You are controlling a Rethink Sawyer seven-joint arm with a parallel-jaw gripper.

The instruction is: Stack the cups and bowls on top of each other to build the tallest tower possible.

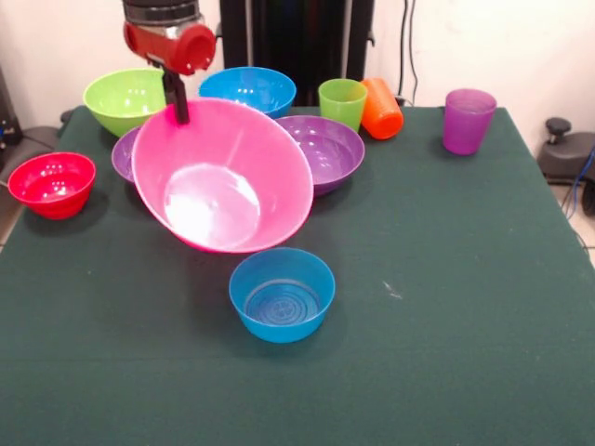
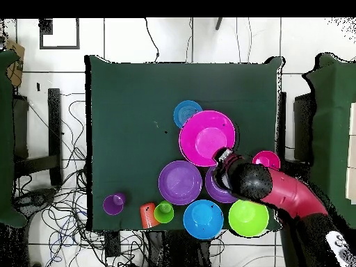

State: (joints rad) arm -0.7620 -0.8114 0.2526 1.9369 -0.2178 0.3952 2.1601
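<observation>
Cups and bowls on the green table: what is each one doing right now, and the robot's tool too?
pink bowl: tilted, held by its rim.
tool: shut on the pink bowl's rim.
near blue bowl: upright, alone.
far blue bowl: upright.
lime bowl: upright.
red bowl: upright, apart.
right purple bowl: upright.
left purple bowl: mostly hidden.
green cup: upright.
orange cup: tipped against the green cup.
purple cup: upright, alone.

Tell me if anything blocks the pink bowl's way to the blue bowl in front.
Nothing visible does. The pink bowl hangs tilted from the gripper, and its edge is already over the near blue bowl's edge.
</observation>
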